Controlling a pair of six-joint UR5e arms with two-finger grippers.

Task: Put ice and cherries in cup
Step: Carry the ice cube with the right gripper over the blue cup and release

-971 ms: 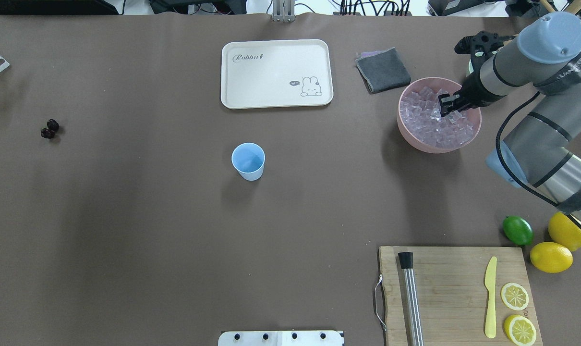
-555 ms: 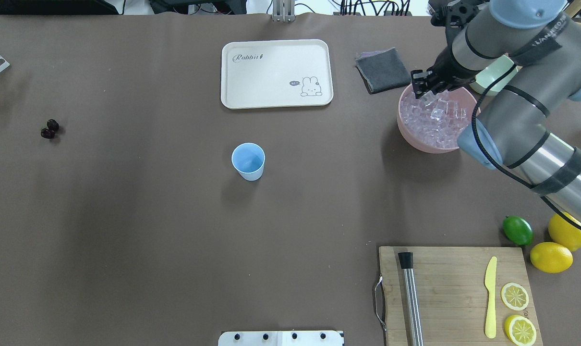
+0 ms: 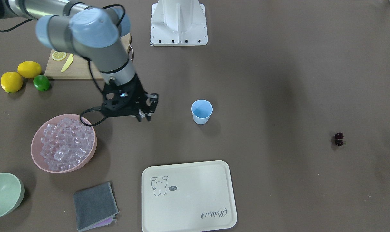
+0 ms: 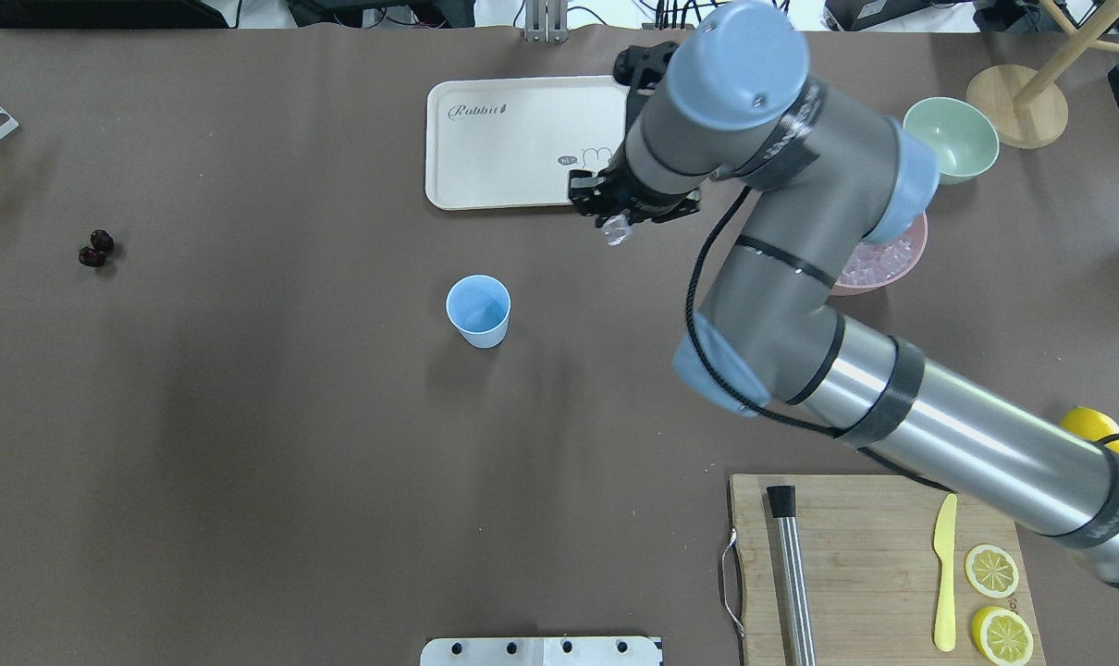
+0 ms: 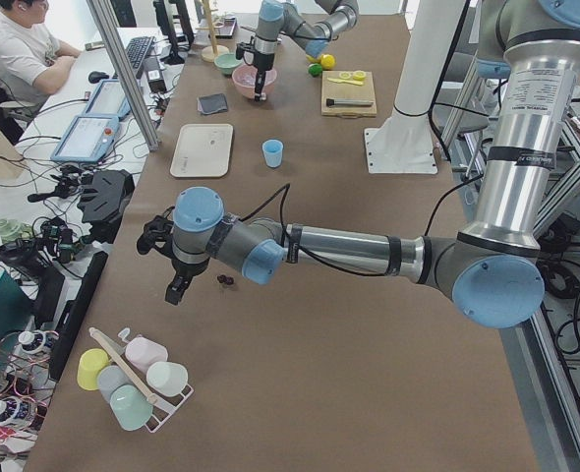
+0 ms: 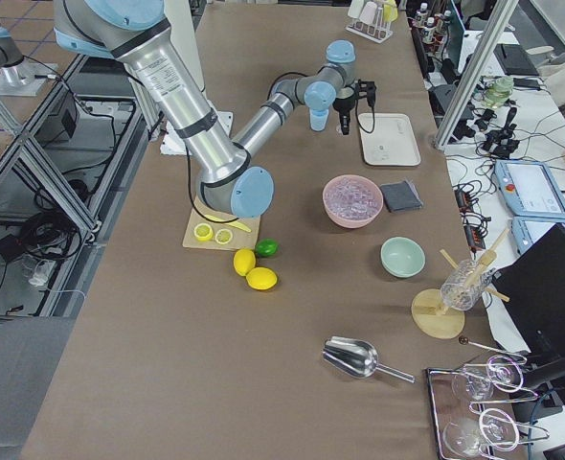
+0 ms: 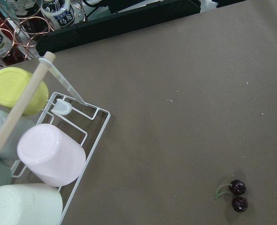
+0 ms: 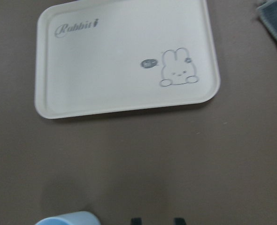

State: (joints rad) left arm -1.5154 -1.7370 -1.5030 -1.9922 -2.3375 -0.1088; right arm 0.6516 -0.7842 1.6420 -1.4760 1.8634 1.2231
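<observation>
The light blue cup (image 4: 478, 310) stands upright mid-table; it also shows in the front view (image 3: 201, 111). My right gripper (image 4: 620, 222) hangs above the table to the cup's right, near the tray's corner, shut on a clear ice cube (image 4: 618, 234). The remaining ice (image 3: 66, 141) fills the pink bowl (image 3: 37, 161). In the right wrist view the cup's rim (image 8: 68, 219) is at the bottom left. The cherries (image 4: 95, 248) lie at the far left and show in the left wrist view (image 7: 237, 196). My left gripper (image 5: 175, 291) hovers near them; I cannot tell if it is open.
A cream rabbit tray (image 4: 485, 176) lies behind the cup. A grey cloth (image 3: 95, 206) and a pale green bowl (image 4: 951, 139) sit by the pink bowl. A cutting board (image 4: 855, 518) with knife and lemon slices, a lime (image 3: 41, 82) and lemons are front right. A cup rack (image 7: 40, 154) stands by the cherries.
My right gripper has lifted out of the pink bowl and swung left past the grey cloth towards the cup, carrying an ice cube. The cup and cherries have not moved.
</observation>
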